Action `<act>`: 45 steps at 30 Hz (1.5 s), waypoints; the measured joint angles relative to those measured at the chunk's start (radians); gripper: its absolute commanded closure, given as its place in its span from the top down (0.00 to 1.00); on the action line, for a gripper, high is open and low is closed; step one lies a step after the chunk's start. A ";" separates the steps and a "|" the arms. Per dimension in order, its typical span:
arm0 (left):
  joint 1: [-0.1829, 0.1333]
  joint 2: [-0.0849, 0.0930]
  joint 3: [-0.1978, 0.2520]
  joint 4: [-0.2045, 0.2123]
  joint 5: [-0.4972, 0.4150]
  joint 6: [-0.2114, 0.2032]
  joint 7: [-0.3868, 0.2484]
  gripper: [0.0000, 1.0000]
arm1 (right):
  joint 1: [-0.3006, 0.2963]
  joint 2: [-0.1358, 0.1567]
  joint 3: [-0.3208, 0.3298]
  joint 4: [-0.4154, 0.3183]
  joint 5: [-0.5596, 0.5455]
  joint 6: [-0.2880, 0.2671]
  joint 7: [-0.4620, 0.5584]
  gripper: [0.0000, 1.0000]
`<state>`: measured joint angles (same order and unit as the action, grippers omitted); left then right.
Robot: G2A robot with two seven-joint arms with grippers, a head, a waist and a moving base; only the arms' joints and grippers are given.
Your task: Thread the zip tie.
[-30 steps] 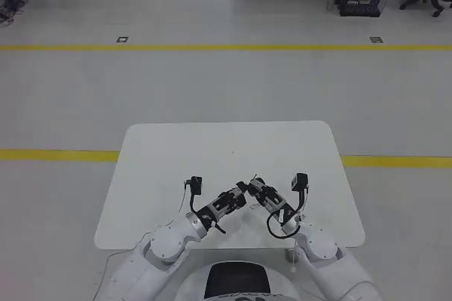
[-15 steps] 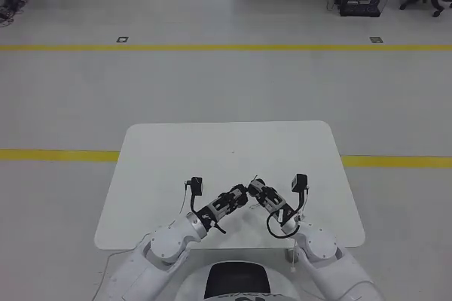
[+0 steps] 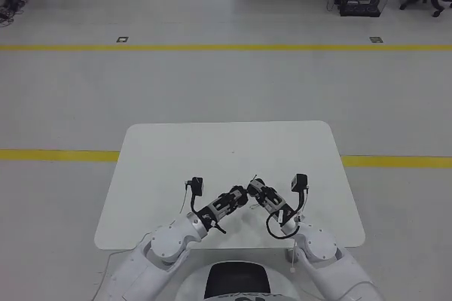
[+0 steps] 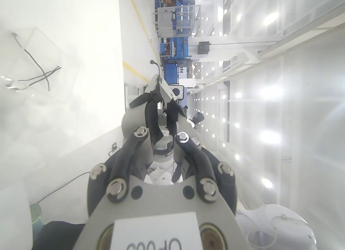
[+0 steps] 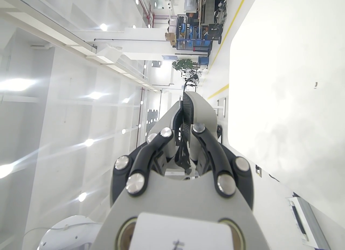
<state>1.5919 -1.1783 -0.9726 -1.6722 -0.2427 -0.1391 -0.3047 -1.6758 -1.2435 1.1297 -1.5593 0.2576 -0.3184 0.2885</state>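
Fingers (image 4: 151, 112) of my left gripper (image 4: 157, 89) are still closing, a small gap left between the black pads. They are closing on one end of the zip tie (image 4: 153, 62), a thin black strand with a small knob at its end that is sticking out just past the tips. On my right gripper (image 5: 186, 98) the fingers (image 5: 200, 112) are clamping narrow, with a ribbed black pad showing between them and another thin stretch of the zip tie (image 5: 185, 85) curving out beyond the tips. From above, I am holding the left gripper (image 3: 241, 193) and the right gripper (image 3: 254, 186) tip to tip over the near middle of the white table (image 3: 226, 143), the two forearms making a shallow V. I cannot tell whether the tail is sitting inside the head, since the joint is too small to resolve. Off on the table, well apart from both grippers, a clear plastic container (image 4: 37, 42) is sitting with several spare black ties (image 4: 40, 74) crossing inside it. Beyond the table, a yellow floor line (image 3: 53, 155) is running across the pale floor.
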 measured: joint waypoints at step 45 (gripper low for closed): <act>-0.003 0.017 -0.016 -0.003 -0.085 0.001 -0.065 0.00 | -0.016 0.002 0.014 -0.004 0.000 -0.013 0.038 1.00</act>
<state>1.5894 -1.1615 -0.9882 -1.6750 -0.3281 -0.1385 -0.3701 -1.6922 -1.2415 1.1440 -1.5636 0.2576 -0.3315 0.3263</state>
